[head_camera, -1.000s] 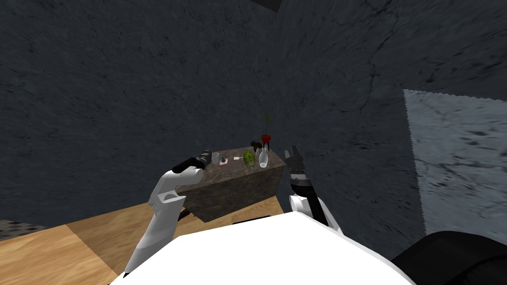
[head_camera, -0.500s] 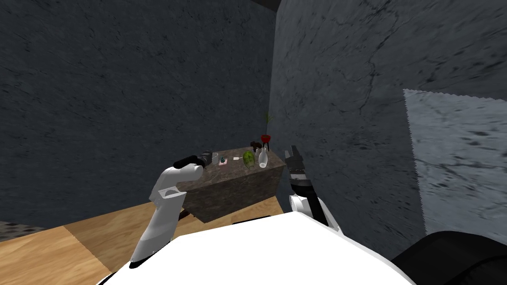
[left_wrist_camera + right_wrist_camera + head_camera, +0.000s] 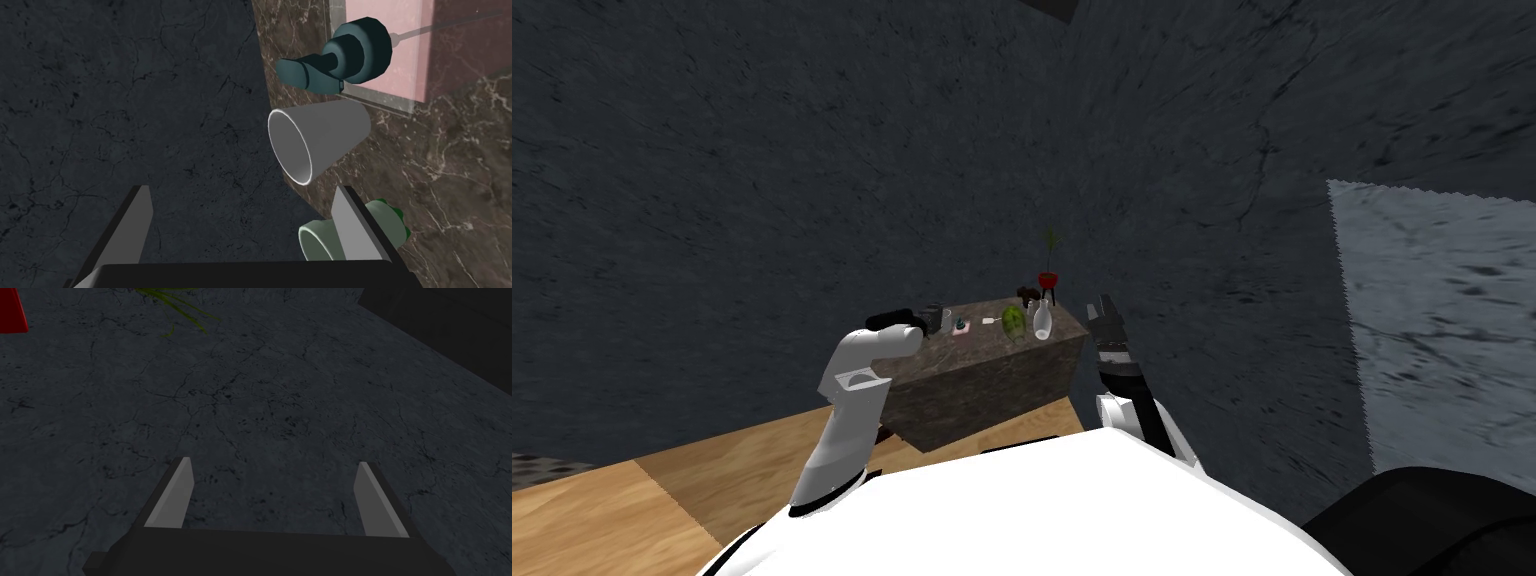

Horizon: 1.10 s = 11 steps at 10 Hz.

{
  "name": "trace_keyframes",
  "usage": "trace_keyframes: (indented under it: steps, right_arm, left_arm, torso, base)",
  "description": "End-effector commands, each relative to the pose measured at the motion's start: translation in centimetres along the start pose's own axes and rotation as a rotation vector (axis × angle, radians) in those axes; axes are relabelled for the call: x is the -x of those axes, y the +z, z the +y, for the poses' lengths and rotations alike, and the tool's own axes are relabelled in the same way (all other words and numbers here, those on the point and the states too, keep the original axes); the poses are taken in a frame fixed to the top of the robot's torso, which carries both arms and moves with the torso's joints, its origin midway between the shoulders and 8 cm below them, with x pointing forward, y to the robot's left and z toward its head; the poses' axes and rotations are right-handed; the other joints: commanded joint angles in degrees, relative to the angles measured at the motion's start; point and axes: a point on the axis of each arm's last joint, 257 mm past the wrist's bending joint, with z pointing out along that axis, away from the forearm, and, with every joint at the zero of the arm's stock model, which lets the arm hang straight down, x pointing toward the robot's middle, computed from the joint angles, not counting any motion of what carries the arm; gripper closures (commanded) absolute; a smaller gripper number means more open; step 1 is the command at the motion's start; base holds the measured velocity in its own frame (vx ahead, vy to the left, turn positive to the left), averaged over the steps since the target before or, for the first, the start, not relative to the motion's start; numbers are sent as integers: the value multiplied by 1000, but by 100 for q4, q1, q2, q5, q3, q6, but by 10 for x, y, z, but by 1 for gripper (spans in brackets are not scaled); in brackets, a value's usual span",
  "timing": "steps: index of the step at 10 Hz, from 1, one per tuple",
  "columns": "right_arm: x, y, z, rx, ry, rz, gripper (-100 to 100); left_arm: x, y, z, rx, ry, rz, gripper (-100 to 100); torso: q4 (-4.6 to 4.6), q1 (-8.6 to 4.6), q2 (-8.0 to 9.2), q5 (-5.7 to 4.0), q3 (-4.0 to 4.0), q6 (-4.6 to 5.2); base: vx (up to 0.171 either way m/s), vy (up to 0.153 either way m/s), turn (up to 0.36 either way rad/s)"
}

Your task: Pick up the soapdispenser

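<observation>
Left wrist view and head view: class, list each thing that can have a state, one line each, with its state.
Soap dispenser: upright on the marble counter, not gripped.
Grey cup: upright beside the dispenser, looks empty.
White vase: upright on the counter.
Left gripper: open, holding nothing.
Right gripper: open, holding nothing.

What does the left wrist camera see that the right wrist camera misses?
Left wrist, not right: the soap dispenser with its dark pump head, a grey cup beside it and a pale green thing, on a brown marbled top. Right wrist, not left: part of a red pot and green leaves. Both: a dark cracked wall and open jaws.
</observation>
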Motion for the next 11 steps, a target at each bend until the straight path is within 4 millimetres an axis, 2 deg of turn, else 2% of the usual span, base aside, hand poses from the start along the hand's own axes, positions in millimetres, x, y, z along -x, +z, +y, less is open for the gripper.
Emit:
trace_keyframes:
  steps: [1, 2, 3, 4, 6, 7, 8, 9, 11]
  right_arm:
    - [0, 0, 0, 0, 0, 0, 0]
    - [0, 0, 0, 0, 0, 0, 0]
    - [0, 0, 0, 0, 0, 0, 0]
    - [0, 0, 0, 0, 0, 0, 0]
    - [0, 0, 0, 0, 0, 0, 0]
    - [0, 0, 0, 0, 0, 0, 0]
    - [0, 0, 0, 0, 0, 0, 0]
    - [0, 0, 0, 0, 0, 0, 0]
    - [0, 0, 0, 0, 0, 0, 0]
  left_arm:
    - [0, 1, 6, 28, -1, 5, -100]
    - [-4, 1, 2, 46, -7, 22, -100]
    - [-4, 1, 9, 72, -7, 24, -100]
    - [-8, 1, 3, 82, -13, 42, -100]
    - [-9, 0, 13, 124, -13, 46, -100]
    - [-14, 0, 10, 141, -18, 65, -100]
    - [-14, -1, 17, 168, -17, 68, -100]
    - [-19, -2, 12, 177, -22, 86, -100]
    - [-20, -3, 21, 215, -21, 91, -100]
  torso:
    - [0, 0, 0, 0, 0, 0]
    - [0, 2, 1, 0, 1, 0]
    - [0, 1, 0, 0, 0, 0]
    - [0, 1, 0, 0, 0, 0]
    - [-1, 0, -4, 0, -2, 0]
    - [0, 2, 0, 1, 0, -1]
    - [0, 1, -2, 0, -1, 1]
    - [-1, 1, -3, 0, -2, 0]
    - [-2, 1, -5, 0, -3, -1]
  base:
    - [8, -4, 1]
    - [12, -6, -9]
    - [14, -7, -8]
    - [22, -11, -10]
    - [17, -8, -3]
    - [18, -7, -9]
    - [21, -7, -9]
    - [31, -7, -12]
    - [18, -5, -3]
